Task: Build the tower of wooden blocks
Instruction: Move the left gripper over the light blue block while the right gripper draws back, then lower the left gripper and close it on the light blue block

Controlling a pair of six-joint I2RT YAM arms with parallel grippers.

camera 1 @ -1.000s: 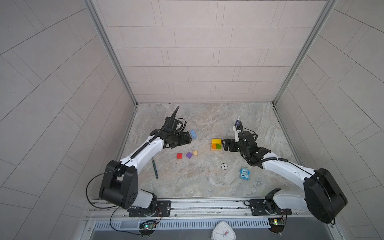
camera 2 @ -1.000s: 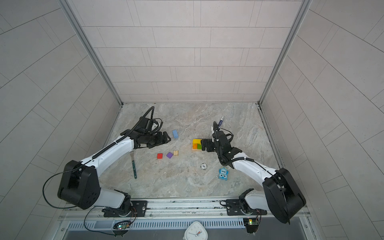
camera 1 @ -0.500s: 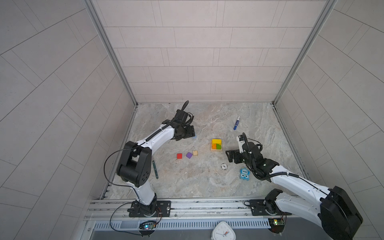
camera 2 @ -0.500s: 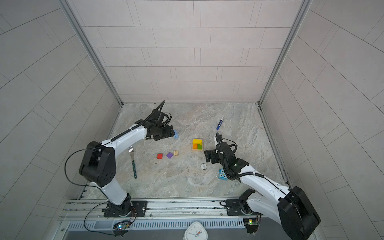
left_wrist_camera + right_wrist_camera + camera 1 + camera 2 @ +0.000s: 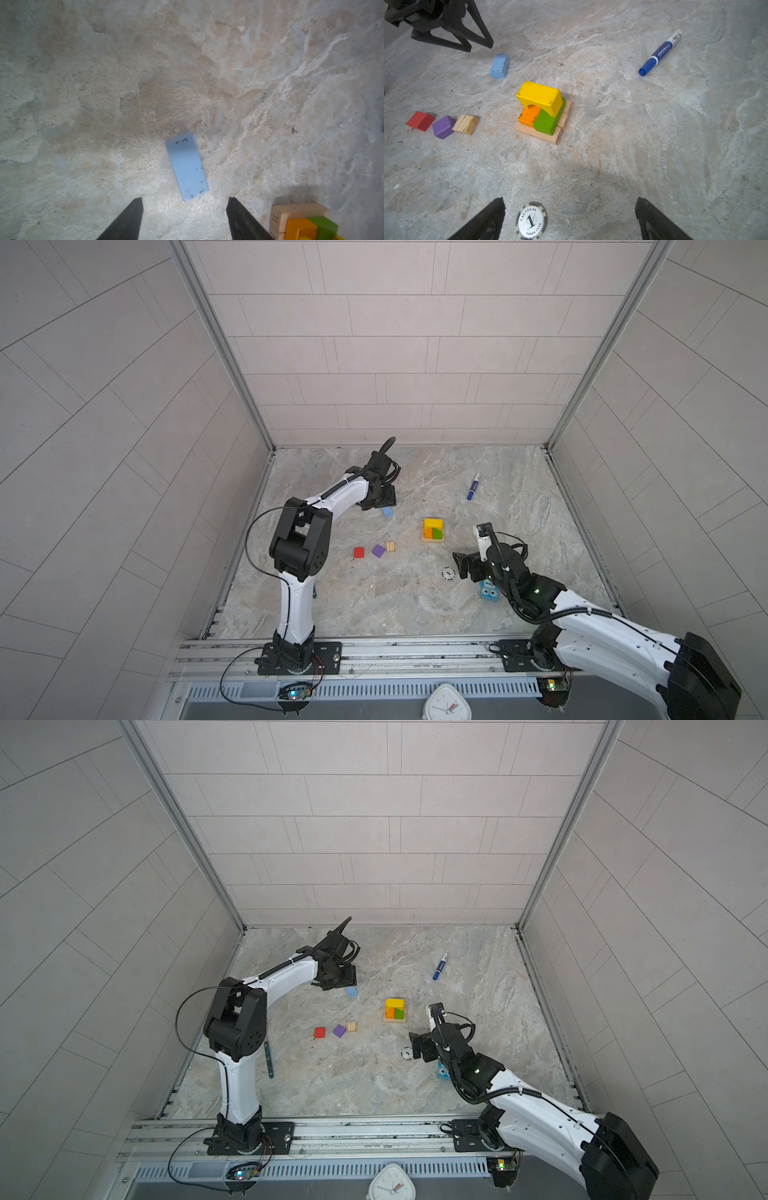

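The left hand (image 5: 185,202) hangs low over the table (image 5: 374,605), its two dark fingers parted with nothing between them. And there's the light blue block (image 5: 187,166), flat on the marble just ahead of the fingertips, not yet inside the gap, its long side a little skewed to the line of the fingers. In both top views the block sits just beside that hand, on the side toward the rail, clear of it.

Over to the tower (image 5: 544,112): it stands near the middle of the table, well apart from the blue block. Tan base blocks (image 5: 537,133) lie at the bottom, an orange block (image 5: 528,117) and a green block (image 5: 547,122) sit side by side on them, and a yellow arch block (image 5: 539,96) bridges across the top.

Three loose cubes wait in a row left of the tower in both top views: red cube (image 5: 420,121), purple cube (image 5: 443,126), striped natural cube (image 5: 466,124), all close together.

The right hand (image 5: 570,199) is spread wide and empty, facing the tower from the near side but well short of it. A Las Vegas poker chip (image 5: 531,221) lies on the table below the gap between its fingers. A blue marker pen (image 5: 660,52) lies beyond the tower, far from both hands
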